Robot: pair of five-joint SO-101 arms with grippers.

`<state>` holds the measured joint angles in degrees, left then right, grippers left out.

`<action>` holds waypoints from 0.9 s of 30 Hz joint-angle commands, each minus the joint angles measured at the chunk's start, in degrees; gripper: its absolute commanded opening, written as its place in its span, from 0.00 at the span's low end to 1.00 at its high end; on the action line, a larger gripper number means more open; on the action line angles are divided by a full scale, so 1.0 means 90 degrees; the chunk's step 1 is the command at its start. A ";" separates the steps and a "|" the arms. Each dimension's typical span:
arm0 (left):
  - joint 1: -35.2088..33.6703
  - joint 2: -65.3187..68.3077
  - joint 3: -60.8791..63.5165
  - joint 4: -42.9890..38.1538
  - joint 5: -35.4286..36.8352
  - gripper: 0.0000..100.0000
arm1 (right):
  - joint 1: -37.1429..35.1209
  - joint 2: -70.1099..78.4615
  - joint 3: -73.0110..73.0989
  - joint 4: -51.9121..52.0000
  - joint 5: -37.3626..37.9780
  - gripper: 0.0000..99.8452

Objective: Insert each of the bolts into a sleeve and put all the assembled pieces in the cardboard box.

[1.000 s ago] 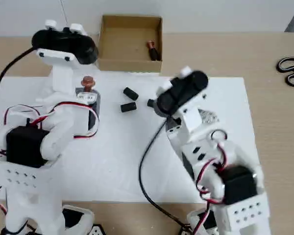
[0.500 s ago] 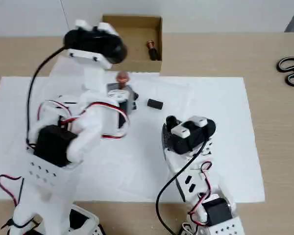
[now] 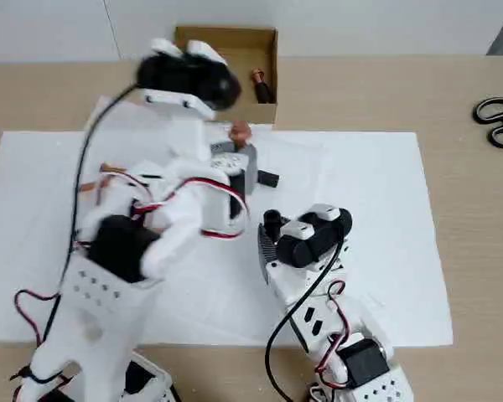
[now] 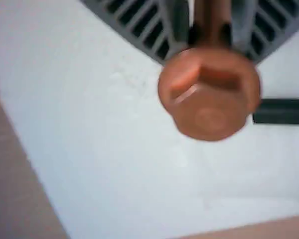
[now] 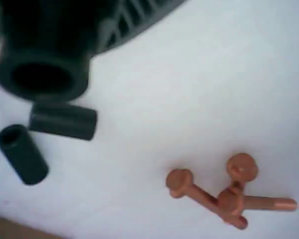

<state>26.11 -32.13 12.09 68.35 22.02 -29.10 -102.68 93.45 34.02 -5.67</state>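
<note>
While the copper bolt (image 4: 209, 94) is held head-up, clamped in the left gripper (image 3: 239, 157) near the cardboard box (image 3: 226, 38), a black sleeve (image 5: 42, 74) is gripped by the right gripper (image 3: 270, 233). A loose sleeve (image 3: 268, 177) lies between them on the white sheet (image 3: 386, 209). Scissors (image 3: 499, 117) are seen on the wooden table (image 3: 360, 92). The left arm is stretched forward and the right arm is folded low.

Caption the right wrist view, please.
Right gripper holds a black plastic sleeve; two more sleeves and crossed copper bolts lie nearby.

Black-handled scissors (image 3: 499, 120) lie at the far right of the light wooden table (image 3: 360, 92), off the right edge of the large white sheet (image 3: 386, 218) spread over its middle, and a pale wall (image 3: 360, 25) runs behind the table's far edge
</note>
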 commanded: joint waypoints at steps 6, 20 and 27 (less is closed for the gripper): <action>0.0029 -0.0791 0.1382 -0.1514 0.0010 0.01 | -0.0063 -0.0142 -0.0059 -0.0142 -0.0049 0.00; 0.0625 -0.2266 0.3219 -0.2882 0.0029 0.01 | -0.0161 -0.0142 -0.0049 -0.0142 -0.0059 0.00; 0.0694 -0.2266 0.3414 -0.2833 0.0039 0.01 | -0.0269 -0.0142 -0.0068 -0.0142 -0.0059 0.00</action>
<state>31.82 -50.86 42.68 44.44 22.11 -31.30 -102.68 93.45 34.02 -5.67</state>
